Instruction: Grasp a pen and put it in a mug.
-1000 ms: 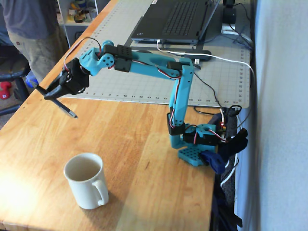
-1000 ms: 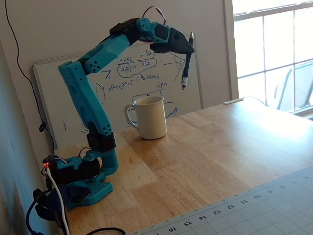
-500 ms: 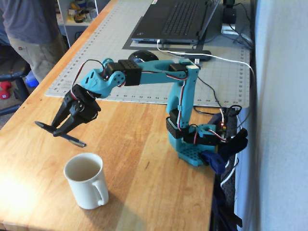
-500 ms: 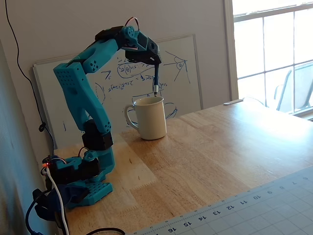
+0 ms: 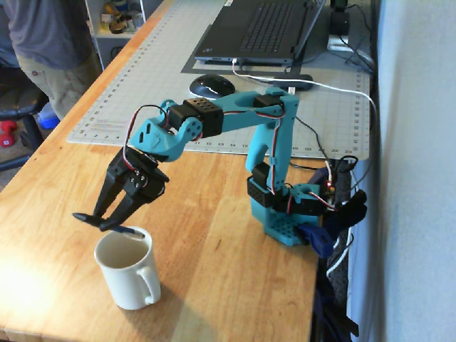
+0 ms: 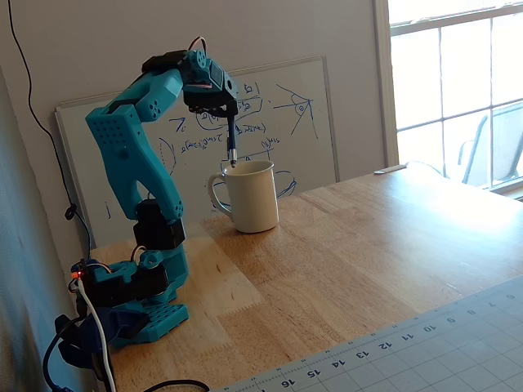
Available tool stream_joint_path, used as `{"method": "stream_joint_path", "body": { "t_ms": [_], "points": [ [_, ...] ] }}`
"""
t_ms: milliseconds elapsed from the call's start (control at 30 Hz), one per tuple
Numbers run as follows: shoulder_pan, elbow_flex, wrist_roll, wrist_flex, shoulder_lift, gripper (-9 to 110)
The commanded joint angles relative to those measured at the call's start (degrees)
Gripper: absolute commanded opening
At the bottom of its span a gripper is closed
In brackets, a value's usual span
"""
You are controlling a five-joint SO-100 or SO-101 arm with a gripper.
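Cream mug (image 6: pixel 248 198), no readable markings

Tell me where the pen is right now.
The pen is clamped in the gripper, hanging tip-down just over the rim of the mug, left of centre in that fixed view.

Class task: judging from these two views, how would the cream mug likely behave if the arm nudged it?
The mug looks thick-walled ceramic, so probably heavy and rigid. Its broad flat base suggests sliding on the smooth wooden table rather than tipping. A push on the handle might spin it.
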Motion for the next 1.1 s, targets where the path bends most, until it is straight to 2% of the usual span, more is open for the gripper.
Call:
{"method": "stream_joint_path", "body": {
  "t_ms": [0, 367, 833, 1067],
  "points": [
    [-1.1, -0.6, -0.7, -1.8, -0.3, 1],
    [0.0, -0.4, -0.8, -1.8, -3.2, 1],
    [9.1, -0.3, -1.0, -1.7, -4.6, 1],
    [9.8, 6.6, -1.0, -1.7, 1.7, 11]
  ]
}}
